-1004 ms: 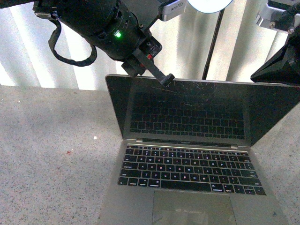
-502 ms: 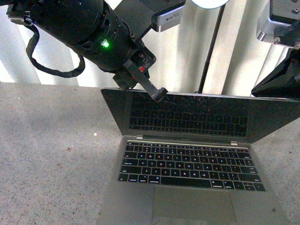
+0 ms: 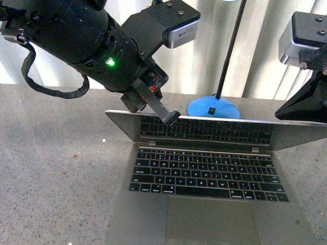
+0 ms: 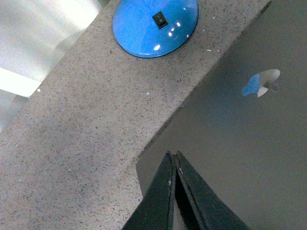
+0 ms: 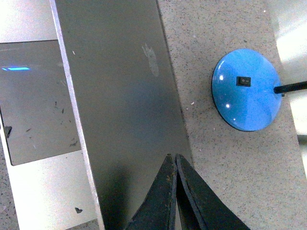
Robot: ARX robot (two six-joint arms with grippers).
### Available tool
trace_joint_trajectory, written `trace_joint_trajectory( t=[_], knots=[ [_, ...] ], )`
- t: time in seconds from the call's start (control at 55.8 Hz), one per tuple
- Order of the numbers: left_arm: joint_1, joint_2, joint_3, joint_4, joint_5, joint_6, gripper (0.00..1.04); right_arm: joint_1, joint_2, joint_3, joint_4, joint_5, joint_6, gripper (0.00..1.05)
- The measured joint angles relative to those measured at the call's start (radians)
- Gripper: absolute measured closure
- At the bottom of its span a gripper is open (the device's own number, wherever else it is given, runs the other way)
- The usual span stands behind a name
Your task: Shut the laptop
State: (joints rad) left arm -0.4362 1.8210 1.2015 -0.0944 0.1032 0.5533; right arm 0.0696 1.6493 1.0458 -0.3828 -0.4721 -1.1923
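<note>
My L gripper (image 3: 172, 116) is pinched tight on nothing, tip at the top edge of the laptop (image 3: 204, 178) lid, nr its L corner. Lid still stands well up. Blue lamp base (image 3: 214, 108) sits behind. R gripper (image 5: 174, 160) is pinched tight too, over the lid's back.
</note>
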Motion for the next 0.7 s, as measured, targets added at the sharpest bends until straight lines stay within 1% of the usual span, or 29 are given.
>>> trace_joint_trajectory(
  t=[0.699],
  knots=[
    [-0.018, 0.0, -0.081, 0.032, 0.025, -0.028, 1.01, 0.004, 0.021, -0.051, -0.028, 0.0, -0.047, 1.02]
  ],
)
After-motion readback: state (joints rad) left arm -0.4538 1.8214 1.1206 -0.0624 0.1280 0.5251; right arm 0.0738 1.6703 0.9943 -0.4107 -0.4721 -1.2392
